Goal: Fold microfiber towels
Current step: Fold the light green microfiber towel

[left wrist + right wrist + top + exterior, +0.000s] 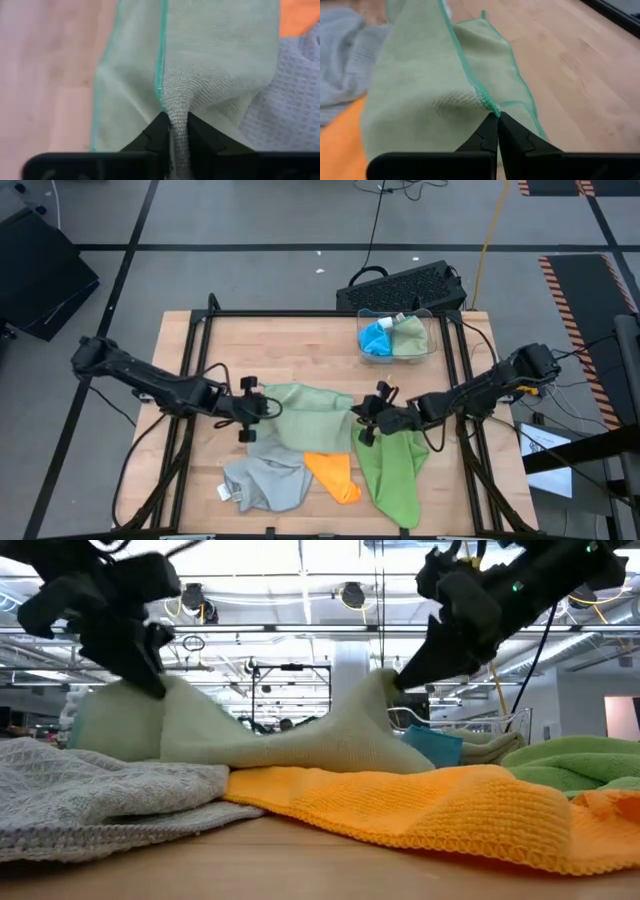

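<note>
Here, wooden table [200, 350] (bright workshop behind), both jaws clamped on the sage green towel [310, 412].

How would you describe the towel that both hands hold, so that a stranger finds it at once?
Look at the middle of the wooden table, between the two dark arms. The sage green towel stretches there from the left hand to the right hand. Unlike the grey towel, orange towel and lime towel lying nearer the front edge, it is pale and lifted at both ends.

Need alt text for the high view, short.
Both grippers, left gripper and right gripper, pinch opposite ends of a sage green microfiber towel over a wooden table. Grey, orange and lime green towels lie nearer the front edge.
</note>
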Controlling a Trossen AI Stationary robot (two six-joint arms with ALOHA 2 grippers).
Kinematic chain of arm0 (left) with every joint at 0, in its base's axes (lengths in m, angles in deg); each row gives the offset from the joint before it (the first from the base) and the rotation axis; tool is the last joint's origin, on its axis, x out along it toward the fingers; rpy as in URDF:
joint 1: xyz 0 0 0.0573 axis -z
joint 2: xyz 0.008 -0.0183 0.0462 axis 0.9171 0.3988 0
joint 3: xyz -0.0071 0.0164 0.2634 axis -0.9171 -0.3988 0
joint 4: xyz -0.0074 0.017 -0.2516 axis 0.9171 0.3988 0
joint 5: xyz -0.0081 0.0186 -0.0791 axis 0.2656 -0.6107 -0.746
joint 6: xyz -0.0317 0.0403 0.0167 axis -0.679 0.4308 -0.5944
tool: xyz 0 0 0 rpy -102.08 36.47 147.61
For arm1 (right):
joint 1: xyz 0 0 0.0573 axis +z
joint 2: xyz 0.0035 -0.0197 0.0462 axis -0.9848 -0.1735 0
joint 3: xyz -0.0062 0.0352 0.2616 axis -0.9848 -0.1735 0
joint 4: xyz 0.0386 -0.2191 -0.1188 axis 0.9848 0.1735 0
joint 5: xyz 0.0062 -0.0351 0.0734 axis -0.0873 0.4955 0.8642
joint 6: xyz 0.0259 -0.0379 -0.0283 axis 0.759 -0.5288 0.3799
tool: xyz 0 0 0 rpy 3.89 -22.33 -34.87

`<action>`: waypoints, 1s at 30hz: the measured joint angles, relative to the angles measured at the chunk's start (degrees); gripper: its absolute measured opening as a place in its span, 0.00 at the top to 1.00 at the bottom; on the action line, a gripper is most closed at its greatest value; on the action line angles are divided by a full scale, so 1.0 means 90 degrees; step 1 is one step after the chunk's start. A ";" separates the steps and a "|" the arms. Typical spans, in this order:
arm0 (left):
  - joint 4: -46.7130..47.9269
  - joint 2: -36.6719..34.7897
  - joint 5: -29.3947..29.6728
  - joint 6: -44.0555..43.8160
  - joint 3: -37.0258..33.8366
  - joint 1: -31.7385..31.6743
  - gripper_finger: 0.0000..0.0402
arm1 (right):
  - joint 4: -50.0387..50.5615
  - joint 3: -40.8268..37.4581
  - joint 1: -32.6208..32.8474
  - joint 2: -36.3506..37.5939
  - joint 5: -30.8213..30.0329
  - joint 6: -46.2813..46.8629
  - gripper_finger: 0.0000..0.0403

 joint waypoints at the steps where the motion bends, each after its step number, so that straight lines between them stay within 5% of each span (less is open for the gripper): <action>1: 0.0181 0.0065 -0.0063 -0.0194 0.0003 -0.0038 0.79 | 0.0002 -0.0015 -0.0016 -0.0002 0.0006 0.0005 1.00; 9: 0.1177 0.0389 0.0409 -0.1153 -0.0002 -0.0080 0.49 | 0.0053 -0.0064 0.0060 0.0011 0.0217 0.0080 1.00; 14: 0.1532 0.0378 -0.0388 -0.1542 -0.0002 -0.0080 0.41 | 0.0120 -0.0062 0.0153 0.0011 0.0726 0.0104 1.00; 21: 0.1728 0.0339 -0.0968 -0.2551 -0.0002 -0.0080 0.48 | 0.0176 -0.0062 0.0161 0.0011 0.0994 -0.0027 1.00; 30: 0.1138 0.0316 -0.1156 -0.5135 -0.0002 0.0564 0.66 | 0.0243 -0.0059 0.0163 0.0011 0.0996 -0.0046 1.00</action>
